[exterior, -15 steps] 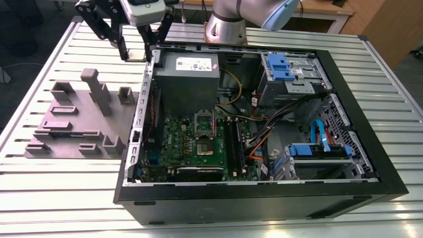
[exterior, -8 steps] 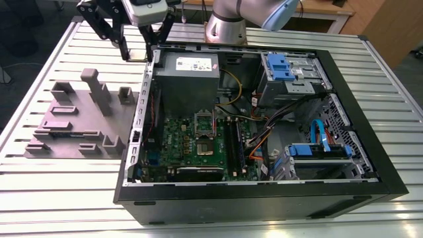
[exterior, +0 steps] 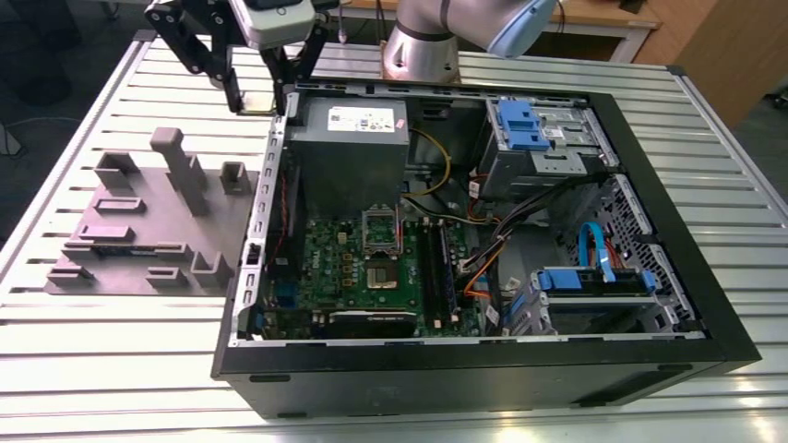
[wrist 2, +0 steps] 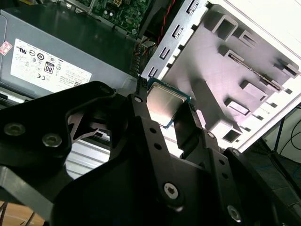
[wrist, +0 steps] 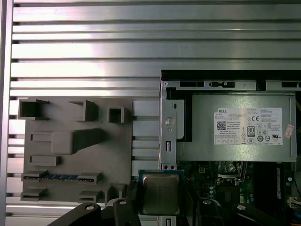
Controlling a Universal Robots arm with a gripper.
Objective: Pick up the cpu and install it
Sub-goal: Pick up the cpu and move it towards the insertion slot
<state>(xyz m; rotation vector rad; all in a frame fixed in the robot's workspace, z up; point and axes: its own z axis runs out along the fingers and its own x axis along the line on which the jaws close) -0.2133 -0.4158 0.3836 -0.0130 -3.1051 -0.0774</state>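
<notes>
One cpu, one computer case, one tray (grey), two blue caddies.

In the exterior view the case is lying centre-right on the table, the fixture block left. The cpu is hanging upper left.

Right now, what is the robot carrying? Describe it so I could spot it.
Find the open black computer case; the gripper hangs at its corner by the grey power supply. Pinched between its black fingers is the cpu: a small flat square with a silvery metal top and thin green edge, unlike the big green motherboard.
</notes>
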